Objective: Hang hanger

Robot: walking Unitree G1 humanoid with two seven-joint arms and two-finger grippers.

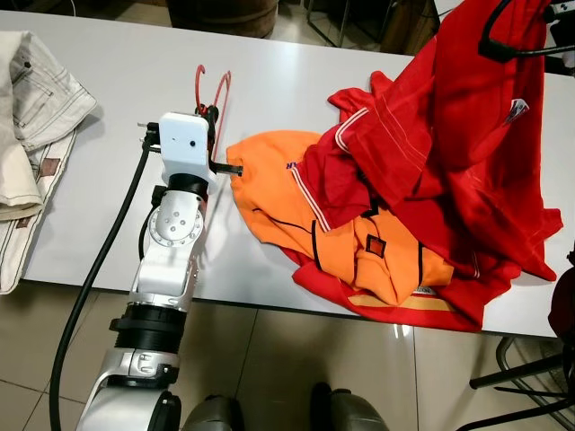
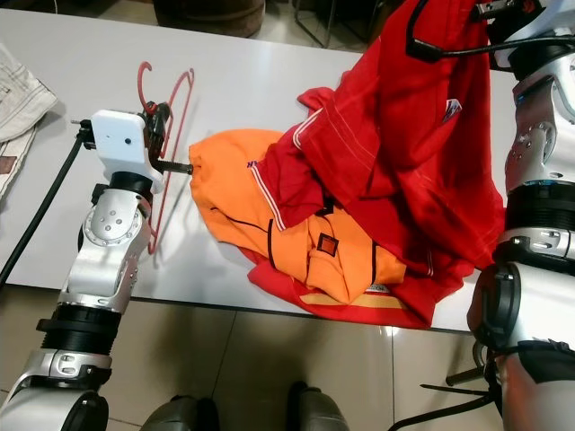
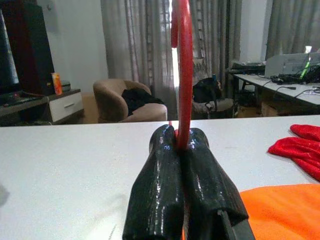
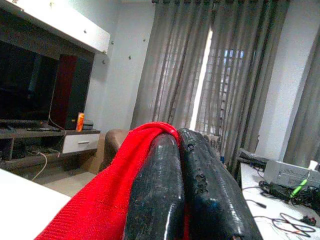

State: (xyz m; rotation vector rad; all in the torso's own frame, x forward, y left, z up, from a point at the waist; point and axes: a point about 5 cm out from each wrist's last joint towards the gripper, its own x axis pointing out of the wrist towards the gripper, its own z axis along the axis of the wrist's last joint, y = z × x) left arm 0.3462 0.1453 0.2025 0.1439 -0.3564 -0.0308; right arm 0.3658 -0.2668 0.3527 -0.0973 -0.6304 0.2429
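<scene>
Left eye view: white counter (image 1: 296, 67) across the upper frame; thin red plastic hanger (image 1: 218, 99) is held left of centre above it, hook toward the top edge. Left gripper (image 1: 208, 115), on its white wrist block, holds the hanger just below its hook. Bright orange shirt (image 1: 355, 247) lies centre frame, partly covered by a red knit garment (image 1: 449, 153) that rises toward the upper right. Pale beige denim trousers (image 1: 31, 117) at the left edge. Right eye view: same layout; hanger's long red arm runs down past the left wrist. The right gripper (image 2: 485, 11) sits at the top right edge, the red garment draped up to it, a black cable looped nearby. Left wrist view: jaws pressed together, pinching the hanger's red rod, which stands up from between the black fingers (image 3: 162, 170); orange cloth at lower right, red cloth at the right edge. Right wrist view: jaws shut on a fold of red knit that spills over the left finger; curtains and a television beyond. Judgement: the hanger looks light, stiff and smooth, likely to swivel in a narrow pinch; a hold near the hook's base should steady it. The garment is soft and limp, and will sag and slide.
</scene>
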